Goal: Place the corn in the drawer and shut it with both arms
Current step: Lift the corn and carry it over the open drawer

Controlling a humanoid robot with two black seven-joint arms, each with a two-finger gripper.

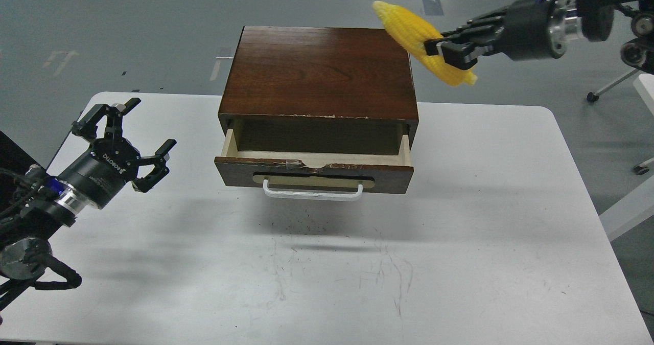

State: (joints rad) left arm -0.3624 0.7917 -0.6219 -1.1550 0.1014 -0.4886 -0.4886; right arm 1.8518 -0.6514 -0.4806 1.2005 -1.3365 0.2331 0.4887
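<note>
The yellow corn (pixel 414 30) hangs tilted in the air, held by my right gripper (pixel 443 48), which is shut on its thicker lower end, above and just right of the cabinet's far right corner. The drawer (pixel 312 173) stands pulled open partway, its dark front with white bar handle (pixel 312 192) facing me; the inside that shows looks empty. My left gripper (pixel 137 135) is open and empty, above the table to the left of the drawer front.
The dark brown cabinet (pixel 317 74) stands at the table's far middle. The white table (pixel 327 263) spreads in front of it, with rounded corners and scuff marks. Grey floor lies beyond; a white stand's legs show at the far right.
</note>
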